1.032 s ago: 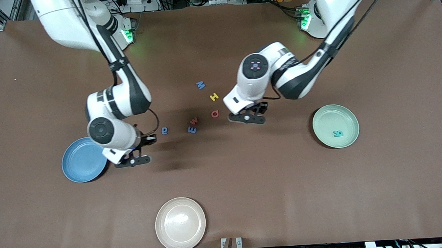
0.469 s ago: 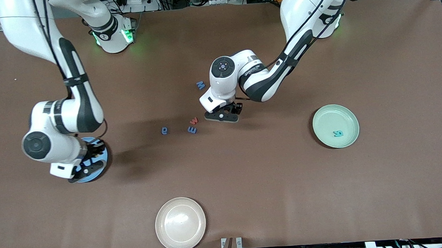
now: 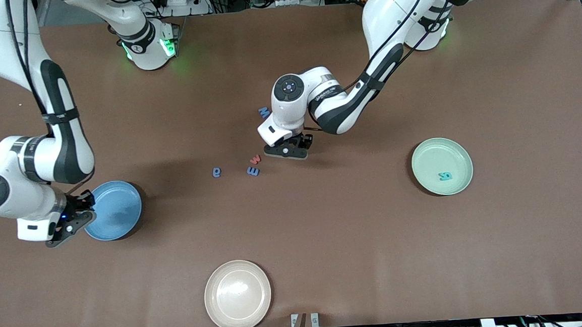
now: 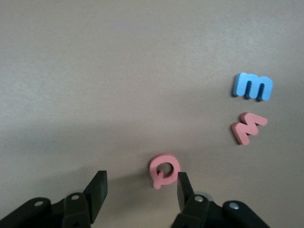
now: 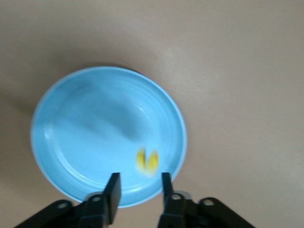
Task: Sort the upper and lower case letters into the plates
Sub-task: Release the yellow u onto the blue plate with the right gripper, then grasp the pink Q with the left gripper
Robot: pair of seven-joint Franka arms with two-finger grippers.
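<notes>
The left gripper (image 4: 140, 190) has its fingers apart beside the pink Q (image 4: 164, 168) mid-table and could knock it away, while the right gripper (image 5: 137, 190), fingers apart, drops a yellow letter (image 5: 147, 161) that could bounce off the blue plate (image 5: 66, 142).

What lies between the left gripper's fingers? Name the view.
The pink Q lies between the left gripper's open fingers, close to one of them; the left wrist view shows it.

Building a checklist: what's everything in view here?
blue plate: one, toward the right arm's end.
mint green plate: one, toward the left arm's end.
beige plate: one, nearest the camera.
blue letters: three, mid-table.
red w: one, beside a blue letter.
pink Q: one, mid-table.
teal letter: one, in the mint green plate.
yellow letter: one, against the blue plate.
left claw: open, around the Q.
right claw: open, at the blue plate's edge.
</notes>
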